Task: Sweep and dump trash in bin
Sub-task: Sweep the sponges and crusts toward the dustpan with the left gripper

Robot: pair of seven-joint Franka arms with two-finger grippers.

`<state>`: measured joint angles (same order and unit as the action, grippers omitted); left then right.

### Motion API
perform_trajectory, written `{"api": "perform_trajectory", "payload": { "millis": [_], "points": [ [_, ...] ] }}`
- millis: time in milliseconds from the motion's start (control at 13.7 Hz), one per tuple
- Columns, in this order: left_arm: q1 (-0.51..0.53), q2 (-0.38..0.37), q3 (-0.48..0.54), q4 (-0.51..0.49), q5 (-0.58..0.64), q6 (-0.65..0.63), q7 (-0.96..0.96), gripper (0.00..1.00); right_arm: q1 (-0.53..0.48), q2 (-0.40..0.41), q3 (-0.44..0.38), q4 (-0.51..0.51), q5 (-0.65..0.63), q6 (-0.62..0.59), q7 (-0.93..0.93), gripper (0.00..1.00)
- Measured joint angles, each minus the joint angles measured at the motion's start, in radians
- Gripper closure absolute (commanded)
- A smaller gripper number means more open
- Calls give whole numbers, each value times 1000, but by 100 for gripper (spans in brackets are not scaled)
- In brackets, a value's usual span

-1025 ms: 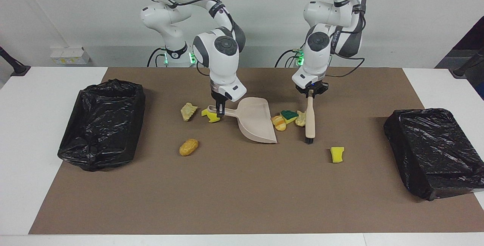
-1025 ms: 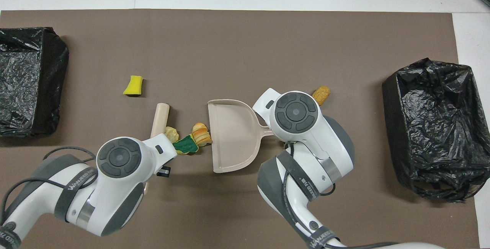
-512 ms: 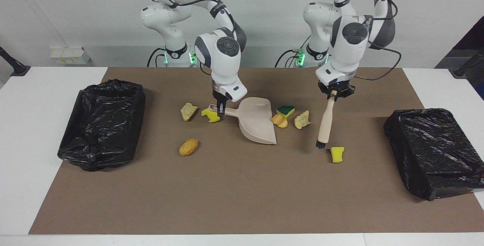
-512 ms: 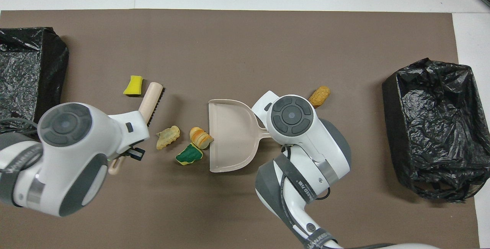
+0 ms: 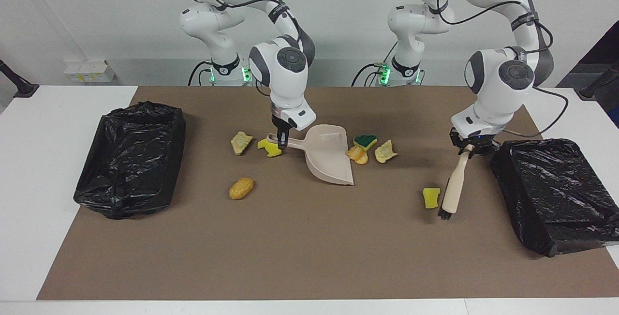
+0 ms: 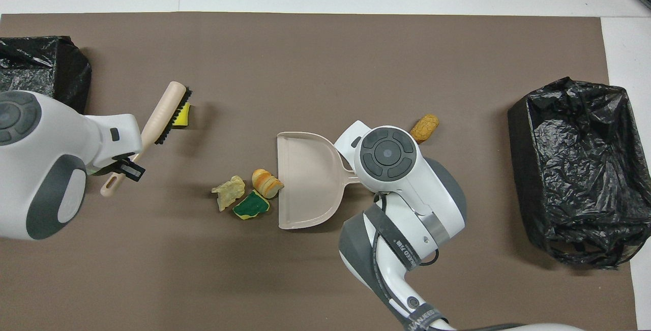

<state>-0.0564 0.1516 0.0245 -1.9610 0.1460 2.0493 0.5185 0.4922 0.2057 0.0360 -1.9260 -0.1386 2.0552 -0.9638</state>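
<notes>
Brown mat [image 5: 300, 247] on white table [image 5: 53, 170]; left hand [image 5: 471, 149] grips brush [image 5: 454, 190], right hand [image 5: 281, 142] dustpan [image 5: 329, 157].

1. Yellow sponge piece [image 5: 431, 197] lies flat beside the brush the left pincer [image 5: 470, 148] holds.
2. Green-topped sponge [image 5: 365, 140], orange bread bit [image 5: 357, 155] and tan scrap [image 5: 385, 151] cluster between both pincers.
3. Yellow scrap [image 5: 269, 148], tan piece [image 5: 240, 142] and golden roll [image 5: 241, 187] lie near the right pincer [image 5: 282, 142].

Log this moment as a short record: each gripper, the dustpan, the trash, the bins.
left gripper: shut on brush, bristles beside lone yellow sponge
right gripper: shut on dustpan handle
dustpan: on mat, no trash inside
trash at dustpan mouth: three pieces
bins: black-lined bins at both table ends
</notes>
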Motion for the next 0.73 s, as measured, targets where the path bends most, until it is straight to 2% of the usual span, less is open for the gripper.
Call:
{"api": "perform_trajectory", "payload": {
  "millis": [146,293,512,732],
  "points": [
    [7,36,-2,4,0,1,22,100,0,0,0,0,0,0,0,100],
    [6,41,-13,-13,0,-12,24,100,0,0,0,0,0,0,0,100],
    [-17,-8,-23,-94,0,-30,13,100,0,0,0,0,0,0,0,100],
    [-112,-71,-28,-173,-1,-77,-97,100,0,0,0,0,0,0,0,100]
  ]
}}
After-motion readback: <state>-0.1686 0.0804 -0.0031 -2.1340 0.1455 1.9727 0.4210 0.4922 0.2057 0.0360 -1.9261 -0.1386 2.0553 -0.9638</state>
